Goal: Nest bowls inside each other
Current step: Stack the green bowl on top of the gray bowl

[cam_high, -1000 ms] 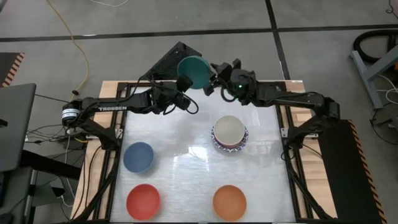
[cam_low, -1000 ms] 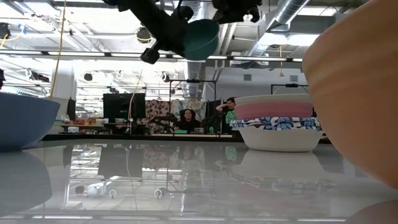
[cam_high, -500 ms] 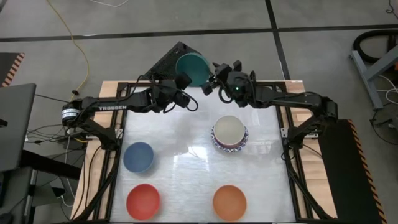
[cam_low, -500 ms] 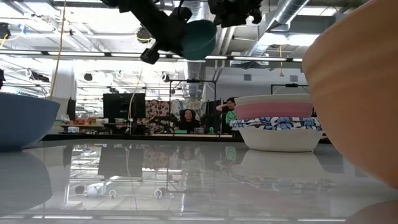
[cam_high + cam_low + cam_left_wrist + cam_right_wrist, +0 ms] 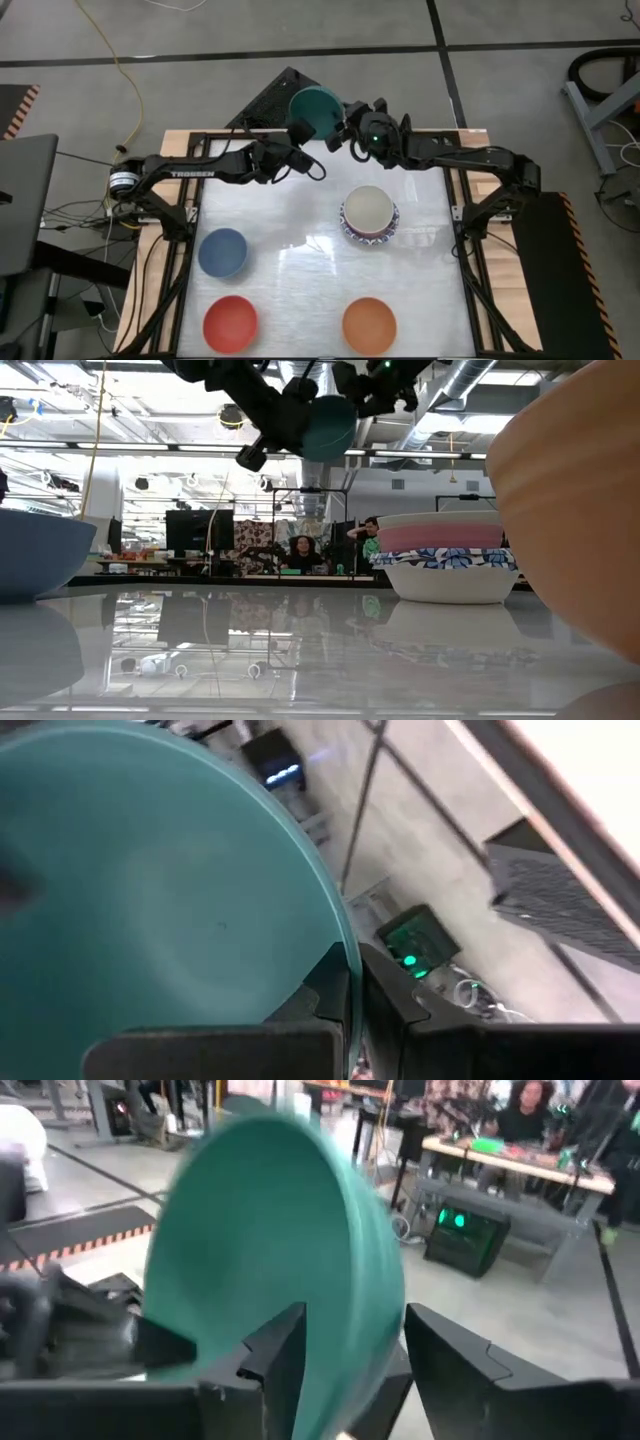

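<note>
High view: left gripper (image 5: 300,132) pinches the green bowl (image 5: 314,107) by its rim, aloft; right gripper (image 5: 343,130) straddles that rim, fingers spread.

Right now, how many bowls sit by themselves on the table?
3: blue bowl, red bowl, orange bowl. The rest are nested in a stack or held up (the green bowl).

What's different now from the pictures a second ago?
The right end effector opened its fingers around the green bowl's rim, and the bowl shifted slightly right. The left end effector stayed shut on the rim. The stacked bowls and the blue, red and orange bowls stayed put.
</note>
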Robot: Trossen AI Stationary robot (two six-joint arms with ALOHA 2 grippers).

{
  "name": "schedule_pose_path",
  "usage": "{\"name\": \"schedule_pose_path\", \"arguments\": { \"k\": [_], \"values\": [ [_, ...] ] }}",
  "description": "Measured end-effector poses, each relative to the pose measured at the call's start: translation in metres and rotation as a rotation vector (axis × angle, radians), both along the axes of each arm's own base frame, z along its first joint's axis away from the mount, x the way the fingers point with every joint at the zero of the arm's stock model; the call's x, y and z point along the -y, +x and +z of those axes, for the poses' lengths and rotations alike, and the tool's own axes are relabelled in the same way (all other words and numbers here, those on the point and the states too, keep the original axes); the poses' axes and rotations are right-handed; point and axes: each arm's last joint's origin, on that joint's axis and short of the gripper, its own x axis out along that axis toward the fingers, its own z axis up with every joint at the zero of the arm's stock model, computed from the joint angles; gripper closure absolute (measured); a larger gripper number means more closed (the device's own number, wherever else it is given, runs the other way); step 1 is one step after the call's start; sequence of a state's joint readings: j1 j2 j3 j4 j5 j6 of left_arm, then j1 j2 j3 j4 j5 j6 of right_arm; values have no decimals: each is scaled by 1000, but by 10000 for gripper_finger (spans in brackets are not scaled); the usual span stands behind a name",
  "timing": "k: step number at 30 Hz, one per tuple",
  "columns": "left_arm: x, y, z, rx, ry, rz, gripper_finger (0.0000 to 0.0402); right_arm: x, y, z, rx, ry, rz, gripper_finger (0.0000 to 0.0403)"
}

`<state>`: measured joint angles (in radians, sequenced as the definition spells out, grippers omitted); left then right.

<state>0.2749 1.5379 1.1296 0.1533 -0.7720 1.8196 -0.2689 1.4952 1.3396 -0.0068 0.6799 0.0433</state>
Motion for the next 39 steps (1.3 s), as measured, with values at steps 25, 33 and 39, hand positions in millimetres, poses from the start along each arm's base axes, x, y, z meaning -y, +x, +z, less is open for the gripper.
{"name": "schedule_pose_path", "arguments": {
  "k": [25, 33, 39],
  "values": [
    [17, 9, 0, 18, -8, -136, 400, 8, -9, -15, 4, 177, -78, 395],
    [22, 11, 1, 144, -106, -195, 343, 6, -10, -19, -21, 209, -55, 399],
    [25, 12, 1, 232, -174, -198, 268, 6, -11, -22, -55, 224, -48, 399]
  ]
}}
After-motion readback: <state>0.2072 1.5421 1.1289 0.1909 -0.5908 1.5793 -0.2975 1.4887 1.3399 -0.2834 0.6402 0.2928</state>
